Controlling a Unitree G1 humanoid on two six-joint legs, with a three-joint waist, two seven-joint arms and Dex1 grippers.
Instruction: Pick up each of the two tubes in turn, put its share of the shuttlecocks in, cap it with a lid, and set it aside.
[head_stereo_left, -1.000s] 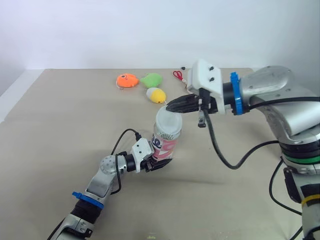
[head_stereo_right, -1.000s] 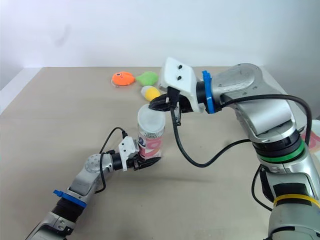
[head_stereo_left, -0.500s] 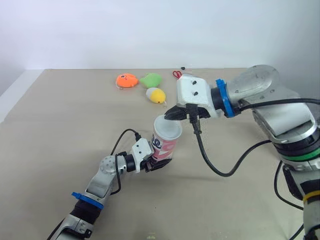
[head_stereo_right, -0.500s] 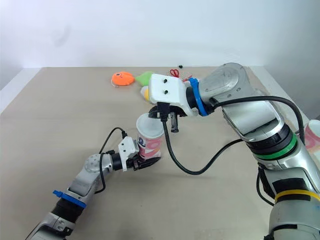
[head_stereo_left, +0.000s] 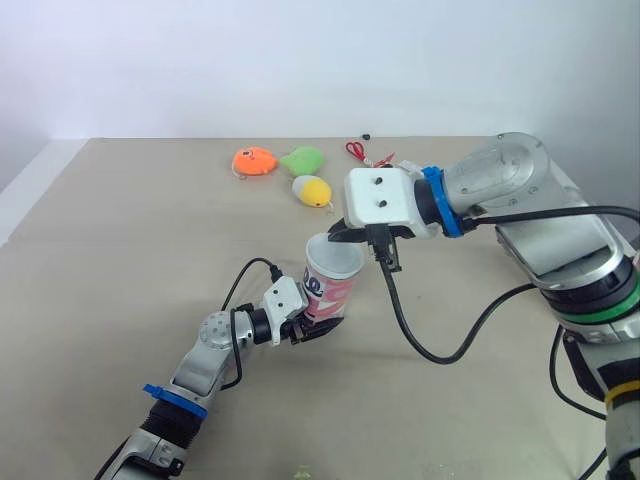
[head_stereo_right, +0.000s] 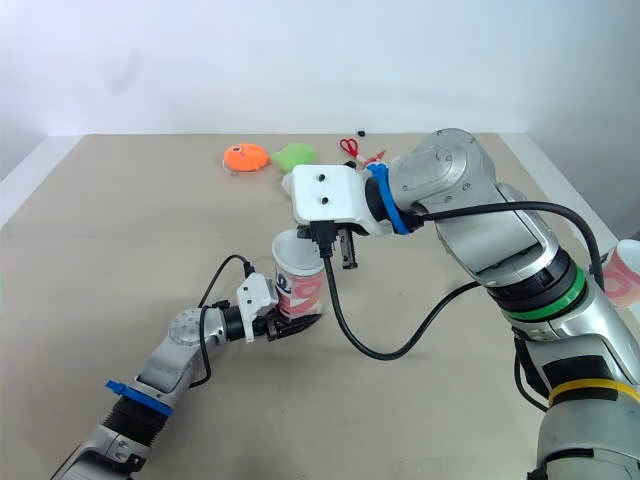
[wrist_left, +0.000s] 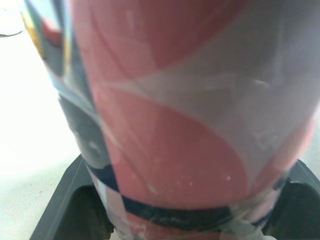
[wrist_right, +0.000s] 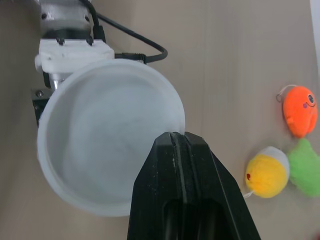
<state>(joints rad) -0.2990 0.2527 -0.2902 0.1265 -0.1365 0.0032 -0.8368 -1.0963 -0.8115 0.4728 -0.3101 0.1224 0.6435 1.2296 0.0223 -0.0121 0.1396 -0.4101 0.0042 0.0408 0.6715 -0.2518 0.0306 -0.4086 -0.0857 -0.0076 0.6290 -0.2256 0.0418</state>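
Beige counter (head_stereo_left: 120, 260) runs under both arms, and you have the tube (head_stereo_left: 330, 293) standing upright near its middle, with the left fingers (head_stereo_left: 318, 331) closed round its lower end. Your right fingers (wrist_right: 160, 200) are pinched tight on the rim of the white lid (wrist_right: 105, 145), which lies right at the tube's mouth in line with its upright axis, so the capping push looks to be straight down. An orange toy (head_stereo_left: 253, 160), green toy (head_stereo_left: 303, 158), yellow toy (head_stereo_left: 312, 189) and scissors (head_stereo_left: 356, 150) lie farther off, clear of the way.
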